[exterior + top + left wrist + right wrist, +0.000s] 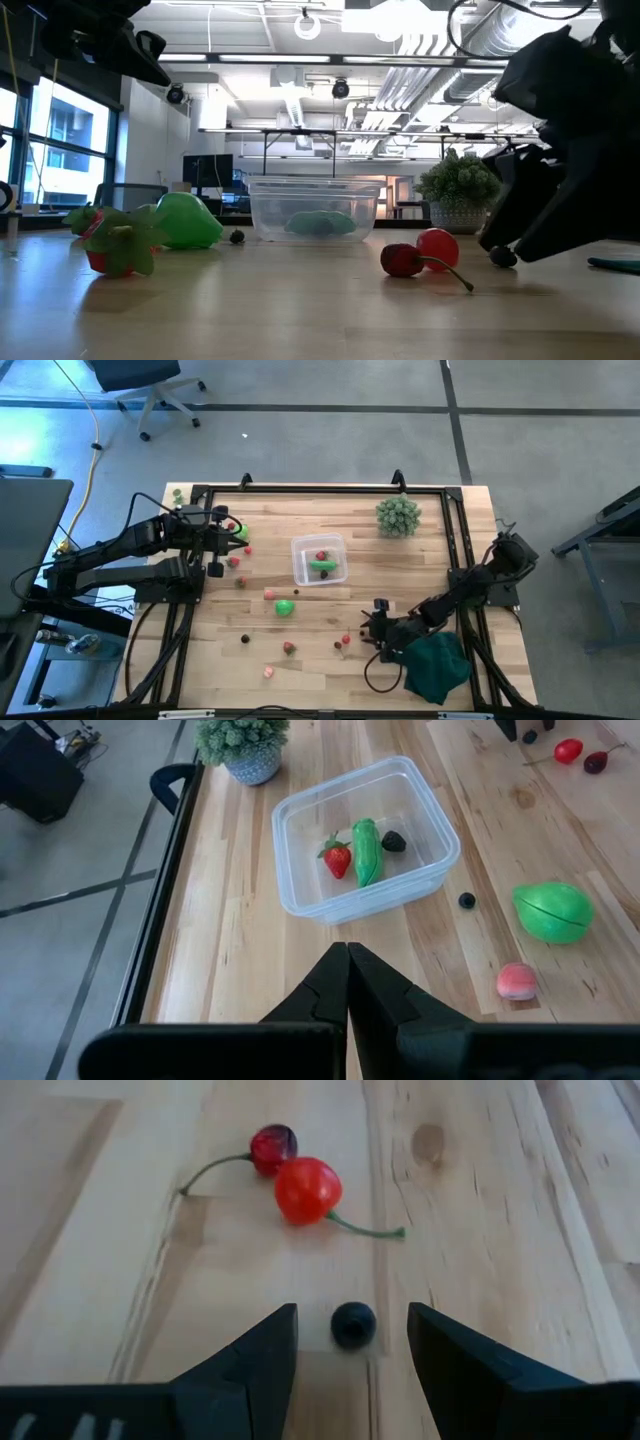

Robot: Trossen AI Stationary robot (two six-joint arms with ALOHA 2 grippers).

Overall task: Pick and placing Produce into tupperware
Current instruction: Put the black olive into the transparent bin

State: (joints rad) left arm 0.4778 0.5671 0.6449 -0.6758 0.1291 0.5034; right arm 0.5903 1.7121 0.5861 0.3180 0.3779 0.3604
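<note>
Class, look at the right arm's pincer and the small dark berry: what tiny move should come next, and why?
Probably lower slightly and close. The right pincer is open, with the small dark berry on the table between its fingertips, not yet gripped. The two cherries lie apart, beyond it.

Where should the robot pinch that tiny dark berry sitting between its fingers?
Best guess: straight down from above, pinching the dark berry across its round middle. It sits alone on the bare table, clear of the two cherries beyond it, and the right gripper is open with one finger on each side. It may roll, so close gently.
</note>
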